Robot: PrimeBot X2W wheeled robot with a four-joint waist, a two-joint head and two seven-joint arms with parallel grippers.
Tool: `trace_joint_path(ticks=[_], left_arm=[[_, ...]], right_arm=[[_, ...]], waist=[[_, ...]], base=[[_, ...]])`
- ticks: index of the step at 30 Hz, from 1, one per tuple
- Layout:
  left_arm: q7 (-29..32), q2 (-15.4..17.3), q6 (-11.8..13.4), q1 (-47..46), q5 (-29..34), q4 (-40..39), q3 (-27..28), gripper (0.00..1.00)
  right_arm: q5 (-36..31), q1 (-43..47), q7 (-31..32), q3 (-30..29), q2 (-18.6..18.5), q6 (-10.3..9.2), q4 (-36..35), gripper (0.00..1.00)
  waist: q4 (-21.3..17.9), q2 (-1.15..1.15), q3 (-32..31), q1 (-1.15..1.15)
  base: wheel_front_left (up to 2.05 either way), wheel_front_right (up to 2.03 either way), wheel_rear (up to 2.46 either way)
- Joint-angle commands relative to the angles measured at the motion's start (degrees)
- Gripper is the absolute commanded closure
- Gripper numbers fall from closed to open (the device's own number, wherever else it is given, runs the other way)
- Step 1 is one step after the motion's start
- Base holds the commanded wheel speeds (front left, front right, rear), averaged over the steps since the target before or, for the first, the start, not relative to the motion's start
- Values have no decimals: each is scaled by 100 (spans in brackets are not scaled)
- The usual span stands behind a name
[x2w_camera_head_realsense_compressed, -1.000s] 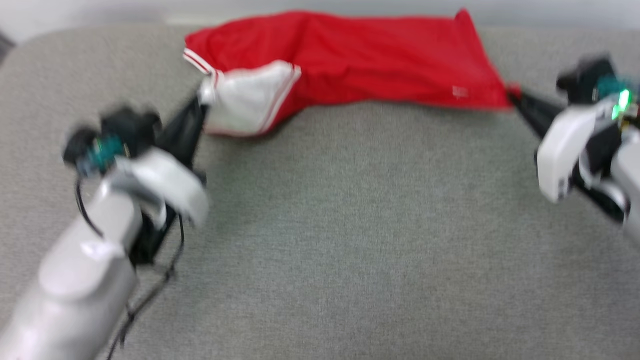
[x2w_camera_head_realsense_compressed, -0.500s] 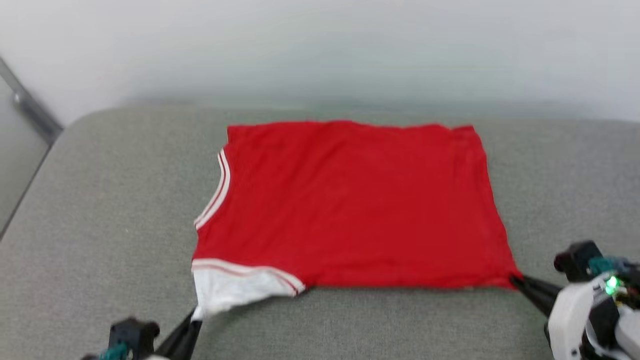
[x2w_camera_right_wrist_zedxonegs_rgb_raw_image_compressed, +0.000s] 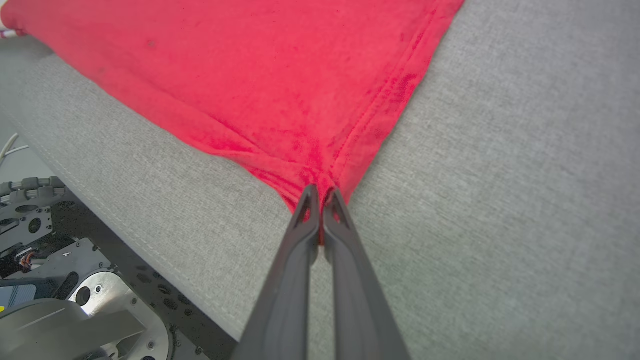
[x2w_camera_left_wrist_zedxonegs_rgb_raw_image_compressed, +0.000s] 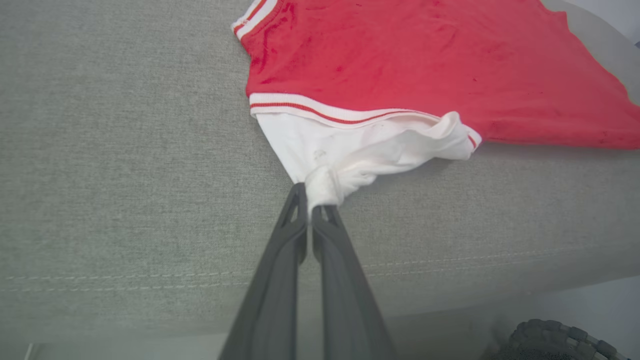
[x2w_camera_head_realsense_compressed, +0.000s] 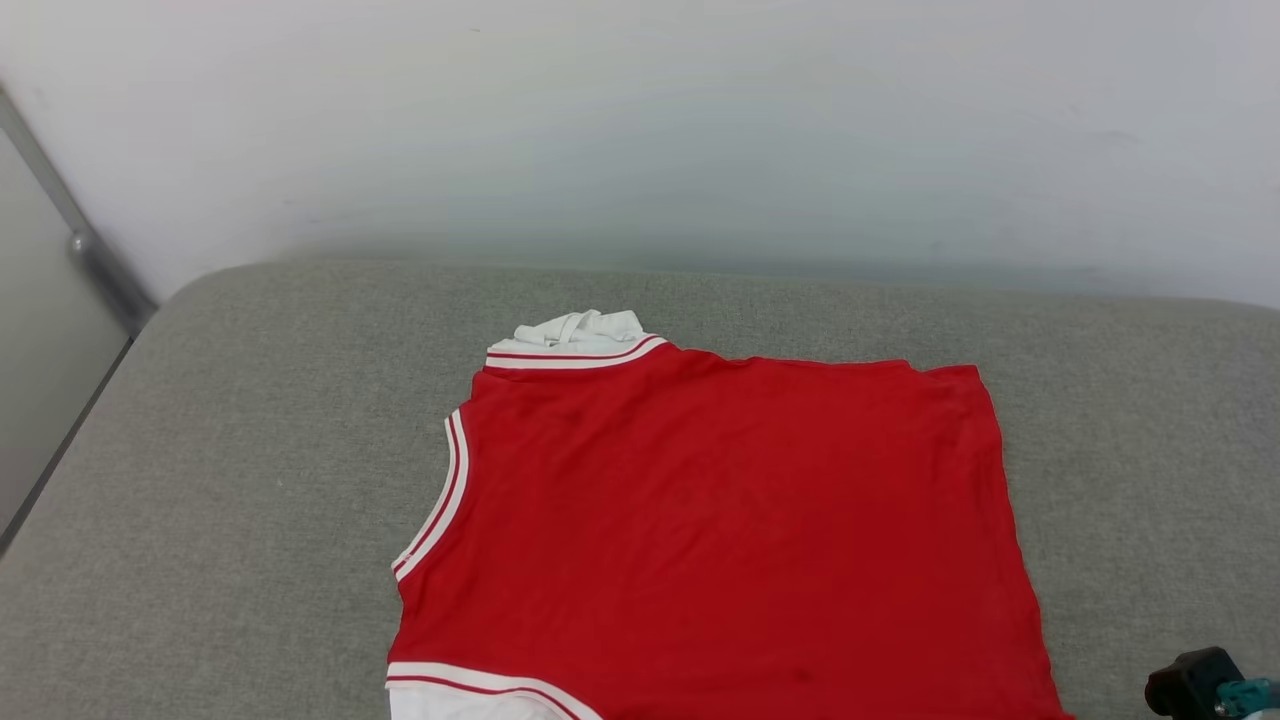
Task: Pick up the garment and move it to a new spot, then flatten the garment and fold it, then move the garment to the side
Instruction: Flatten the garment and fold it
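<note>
My left tool [x2w_camera_left_wrist_zedxonegs_rgb_raw_image_compressed: 311, 202] is pinched tight on the bunched white sleeve [x2w_camera_left_wrist_zedxonegs_rgb_raw_image_compressed: 350, 155] at the near left corner of the garment [x2w_camera_head_realsense_compressed: 720, 530]. The garment lies spread flat, plain red side up, on the grey cushion [x2w_camera_head_realsense_compressed: 250, 480], stopping short of its near edge. My right tool [x2w_camera_right_wrist_zedxonegs_rgb_raw_image_compressed: 320, 200] is clamped on the near right hem corner.

The grey surface [x2w_camera_head_realsense_compressed: 220, 420] is looked down on from the head, from farther off, facing a pale wall [x2w_camera_head_realsense_compressed: 640, 130]. The left wrist view is set low and close behind the left claw [x2w_camera_left_wrist_zedxonegs_rgb_raw_image_compressed: 311, 202], along its fingers. The right wrist view is set the same way behind the right claw [x2w_camera_right_wrist_zedxonegs_rgb_raw_image_compressed: 320, 195]. The garment [x2w_camera_head_realsense_compressed: 720, 530] and the surface are shared by all three views
</note>
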Motion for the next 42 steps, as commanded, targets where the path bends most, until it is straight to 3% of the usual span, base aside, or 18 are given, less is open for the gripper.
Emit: trace_joint_path(ticks=[1, 11, 19, 27, 42], left_arm=[[-39, 49, 40, 42, 7, -10, 39, 100], [61, -44, -327, -1262, 553, 276, -31, 100], [200, -292, -838, -2867, 831, 980, 43, 100], [159, -595, -1327, -4039, 958, 2099, 30, 100], [-70, -1325, -2002, -4644, 865, 4368, -280, 100]], right_arm=[[-112, 206, 113, -238, 36, -4, -153, 100], [-721, 227, 784, -1509, 427, -4, -834, 100], [-913, -400, 1252, -1956, 633, -3, -1052, 100], [-990, -1251, 1454, -1857, 783, -4, -762, 100], [-974, -2228, 1120, -914, 1191, -3, 590, 100]], waist=[[-14, 0, 22, 2], [-14, 0, 261, 2], [-68, 0, 790, 2], [-146, 0, 1426, 2], [-202, 0, 1936, 2]], base=[[0, 0, 0], [0, 0, 0], [0, 0, 0], [0, 0, 0], [0, 0, 0]])
